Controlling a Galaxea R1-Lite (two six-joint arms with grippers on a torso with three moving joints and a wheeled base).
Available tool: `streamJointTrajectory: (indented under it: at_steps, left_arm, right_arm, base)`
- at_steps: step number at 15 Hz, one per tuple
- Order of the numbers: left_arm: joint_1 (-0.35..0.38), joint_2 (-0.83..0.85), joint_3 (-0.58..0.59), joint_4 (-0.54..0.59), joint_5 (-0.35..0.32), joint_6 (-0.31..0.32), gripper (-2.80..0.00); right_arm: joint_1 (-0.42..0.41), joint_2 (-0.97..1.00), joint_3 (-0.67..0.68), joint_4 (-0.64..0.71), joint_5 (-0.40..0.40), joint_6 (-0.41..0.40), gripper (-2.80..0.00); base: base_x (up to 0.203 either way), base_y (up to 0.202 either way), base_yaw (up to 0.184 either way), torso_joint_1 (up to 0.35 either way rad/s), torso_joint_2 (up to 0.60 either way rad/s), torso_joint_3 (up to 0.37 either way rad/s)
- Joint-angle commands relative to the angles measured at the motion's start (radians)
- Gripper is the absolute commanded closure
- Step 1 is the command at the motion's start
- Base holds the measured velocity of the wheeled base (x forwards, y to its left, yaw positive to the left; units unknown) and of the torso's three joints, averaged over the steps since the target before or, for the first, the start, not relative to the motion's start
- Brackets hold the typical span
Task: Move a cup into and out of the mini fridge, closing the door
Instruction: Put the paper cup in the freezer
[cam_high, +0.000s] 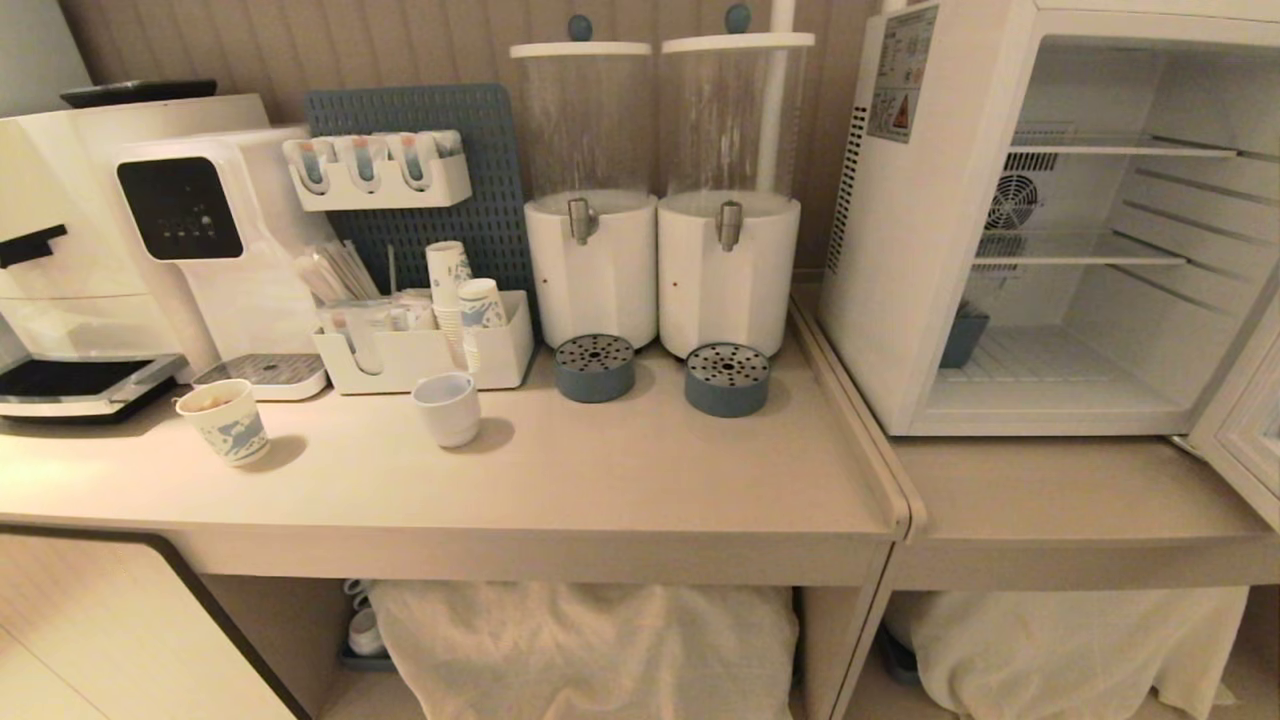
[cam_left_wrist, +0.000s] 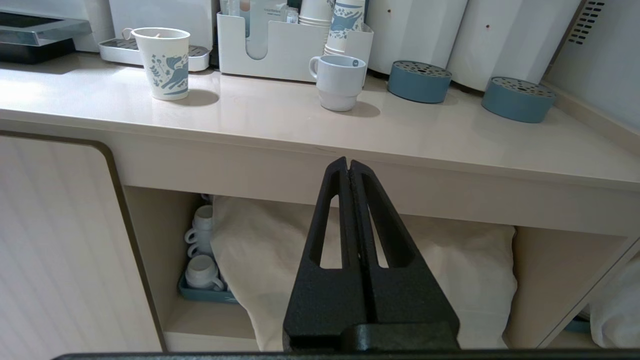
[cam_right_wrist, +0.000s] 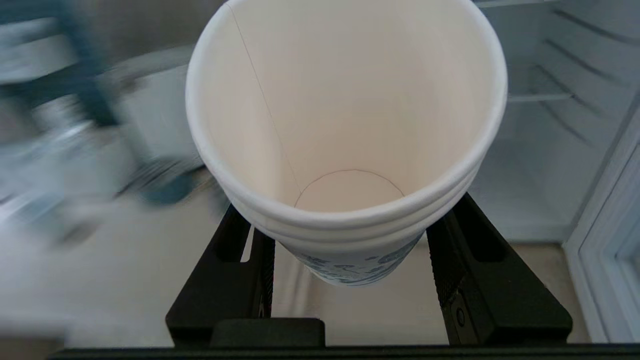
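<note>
Beige counter (cam_high: 600, 480) — ribbed wall (cam_high: 300, 50)

Layered-rim cup (cam_right_wrist: 345, 125) empty; mini fridge (cam_high: 1050, 220) open.

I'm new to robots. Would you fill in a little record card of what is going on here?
place: beige counter with drink dispensers
mini fridge: clear shelves, blue-grey container at bottom left
door: open, at the fridge's right
right gripper: fingers clamped on the cup, in front of the open fridge
cup: upright, empty
left gripper: shut, empty, below the counter edge
also on counter: ceramic mug, printed paper cup
</note>
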Motion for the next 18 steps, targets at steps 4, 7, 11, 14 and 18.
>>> streamJointTrajectory:
  at_steps: [4, 7, 11, 14, 18]
  left_arm:
    - [0.001, -0.003, 0.04, -0.001, 0.0, 0.001, 0.0]
    - [0.001, -0.003, 0.04, 0.001, 0.0, 0.004, 0.0]
    - [0.001, -0.003, 0.04, 0.002, 0.0, 0.01, 0.0]
    - [0.001, -0.003, 0.04, 0.003, 0.0, 0.01, 0.0]
    - [0.001, -0.003, 0.04, 0.004, 0.0, 0.009, 0.0]
  right_arm:
    - [-0.037, 0.558, -0.056, -0.397, -0.158, 0.016, 0.0]
    - [-0.085, 0.76, -0.077, -0.573, -0.204, 0.016, 0.0]
    - [-0.164, 0.944, -0.116, -0.699, -0.238, 0.017, 0.0]
    - [-0.215, 1.032, -0.171, -0.715, -0.231, 0.017, 0.0]
    - [-0.23, 1.144, -0.233, -0.719, -0.23, 0.016, 0.0]
  base:
    - [0.0, 0.0, 0.0, 0.0, 0.0, 0.0]
    - [0.0, 0.0, 0.0, 0.0, 0.0, 0.0]
    - [0.0, 0.0, 0.0, 0.0, 0.0, 0.0]
    - [0.0, 0.0, 0.0, 0.0, 0.0, 0.0]
    - [0.0, 0.0, 0.0, 0.0, 0.0, 0.0]
